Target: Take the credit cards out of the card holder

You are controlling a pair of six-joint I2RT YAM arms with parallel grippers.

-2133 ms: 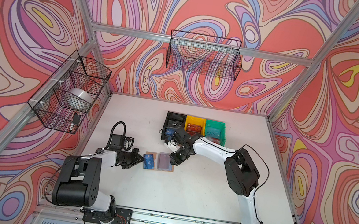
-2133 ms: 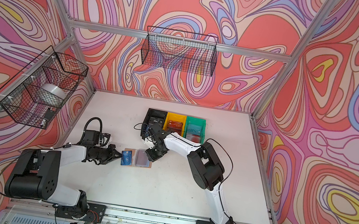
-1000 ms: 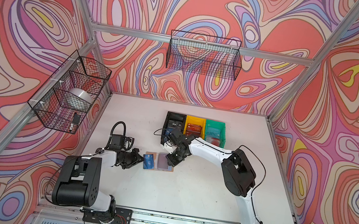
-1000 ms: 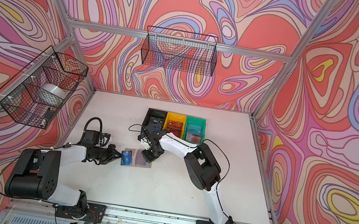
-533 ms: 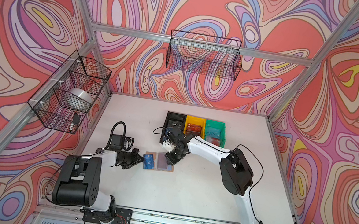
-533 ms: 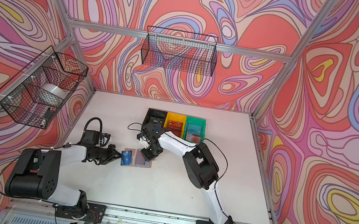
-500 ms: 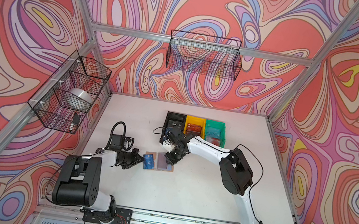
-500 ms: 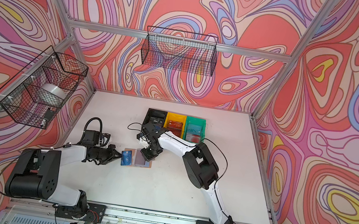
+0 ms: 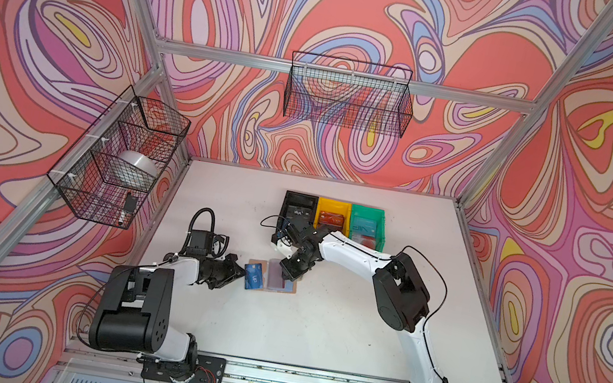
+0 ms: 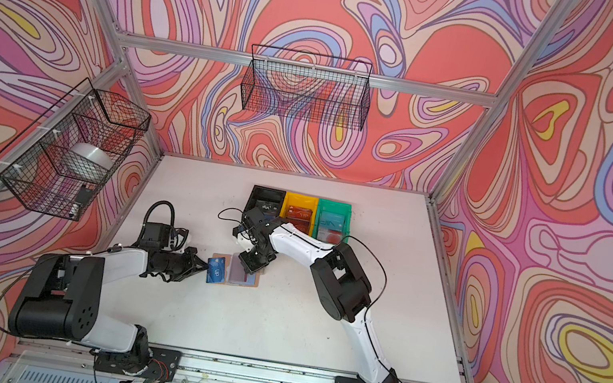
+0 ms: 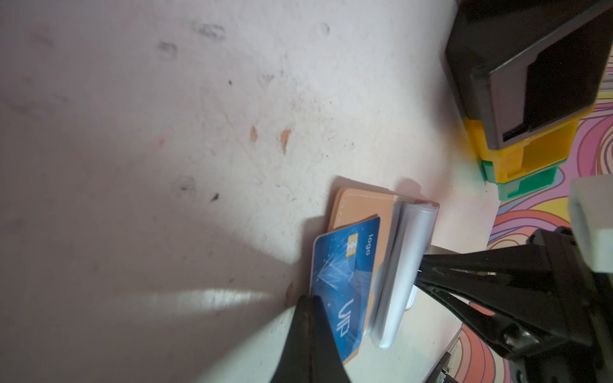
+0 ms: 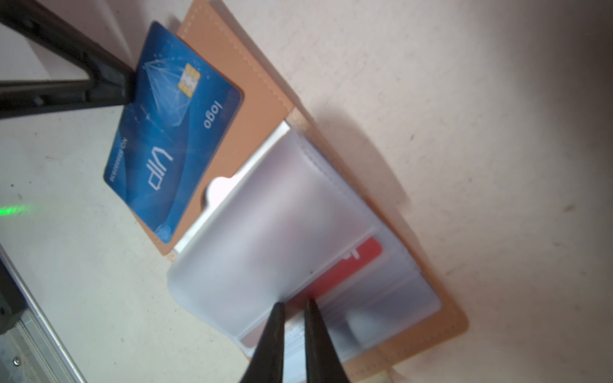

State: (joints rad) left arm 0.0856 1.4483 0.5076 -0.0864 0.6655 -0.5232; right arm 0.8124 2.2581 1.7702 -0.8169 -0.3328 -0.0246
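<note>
The tan card holder [image 9: 290,289] [image 12: 232,59] lies open on the white table, its frosted sleeves [image 12: 265,232] fanned up. A blue "VIP" credit card [image 9: 253,276] [image 10: 216,270] [image 11: 345,282] [image 12: 172,132] lies across its left flap. My left gripper [image 9: 242,273] [image 11: 310,298] is shut on that card's outer edge. A red credit card [image 12: 338,272] sits inside a sleeve. The right gripper [image 9: 289,270] [image 10: 248,265] [image 12: 295,303] points down onto the sleeves. Its jaws stand a narrow gap apart, at the red card's edge.
Black [image 9: 298,208], yellow [image 9: 332,216] and green [image 9: 366,223] bins stand in a row behind the holder, with cards in them. A wire basket [image 9: 116,160] hangs on the left wall and another [image 9: 348,94] on the back wall.
The right gripper has shifted a little to the left over the holder's sleeves. The left gripper and the blue card have stayed put.
</note>
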